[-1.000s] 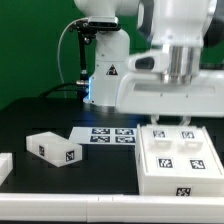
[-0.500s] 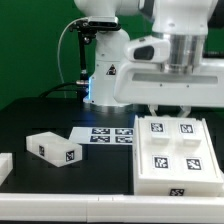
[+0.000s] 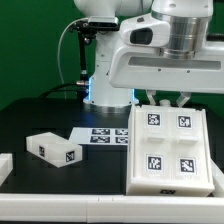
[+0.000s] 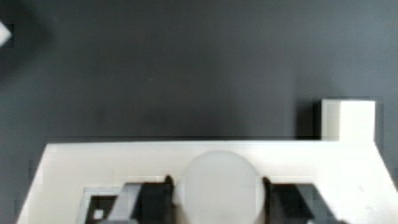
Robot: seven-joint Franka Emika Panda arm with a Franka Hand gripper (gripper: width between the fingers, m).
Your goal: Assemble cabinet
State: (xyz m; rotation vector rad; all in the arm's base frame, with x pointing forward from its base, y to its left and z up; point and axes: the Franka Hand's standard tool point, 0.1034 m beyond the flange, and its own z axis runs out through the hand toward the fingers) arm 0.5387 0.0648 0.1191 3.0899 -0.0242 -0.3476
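Shows, at the exterior view's left edge, a sliver of a white part [image 3: 3, 166] on the black table [image 3: 30, 125], then a small tagged block [image 3: 55, 148] to its right, set apart. Puts the marker board [image 3: 105, 135] flat at centre. Finds, on the right, the big cabinet box [image 3: 170, 150] beside that board, its four-tagged face tipped toward the camera. Catches the gripper [image 3: 170, 101] clenched on the box's round knob. Confirms in the wrist view: both fingers [image 4: 217, 185] pressed against the white knob.

Matt white cabinet [image 3: 170, 141], dull black table [image 3: 40, 115]
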